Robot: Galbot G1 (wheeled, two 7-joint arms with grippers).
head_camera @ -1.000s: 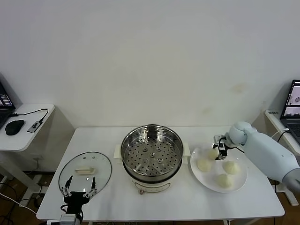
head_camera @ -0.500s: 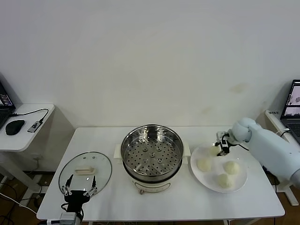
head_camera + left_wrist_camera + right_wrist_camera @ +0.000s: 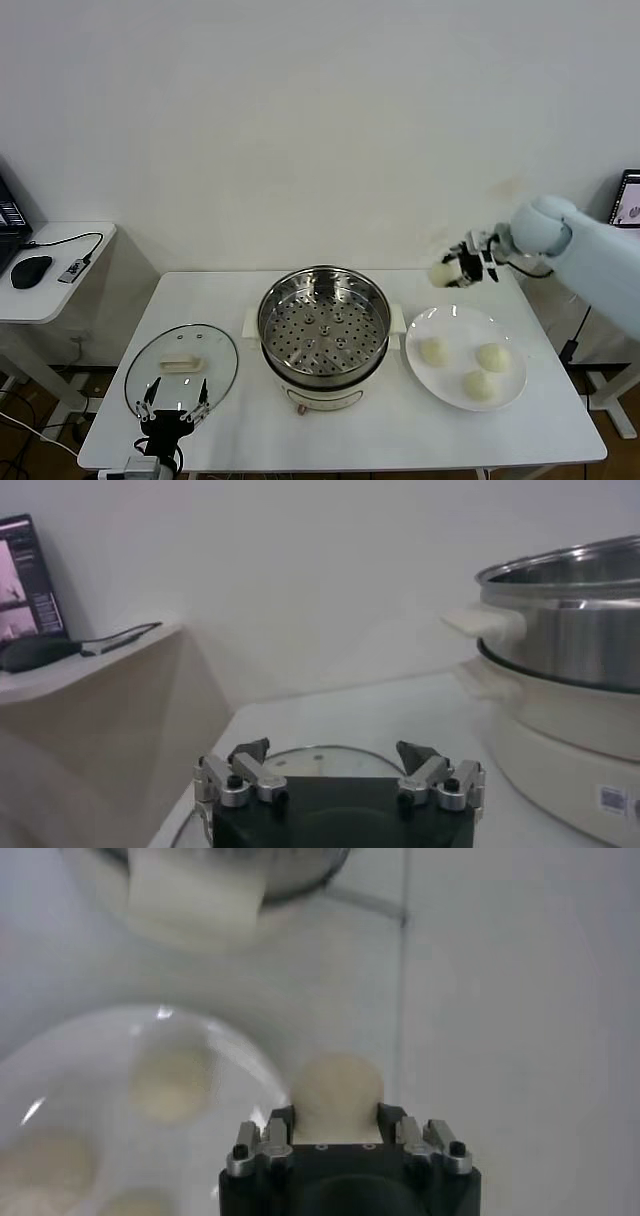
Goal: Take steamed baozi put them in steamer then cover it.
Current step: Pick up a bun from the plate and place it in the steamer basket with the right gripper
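Note:
My right gripper is shut on one cream-white baozi and holds it in the air above the far edge of the white plate, right of the steamer. In the right wrist view the baozi sits between the fingers. Three more baozi lie on the plate. The steel steamer is open and its perforated tray is empty. The glass cover lies flat on the table at the left. My left gripper is open, parked at the cover's near edge.
The steamer's cream side handle and the plate's rim show to the left of the held baozi in the right wrist view. A side desk with a mouse stands at the left. A laptop is at the far right.
My right gripper closed on one baozi, lifted it off the plate and carried it up and back. Three baozi stay on the plate. The left arm has hardly moved.

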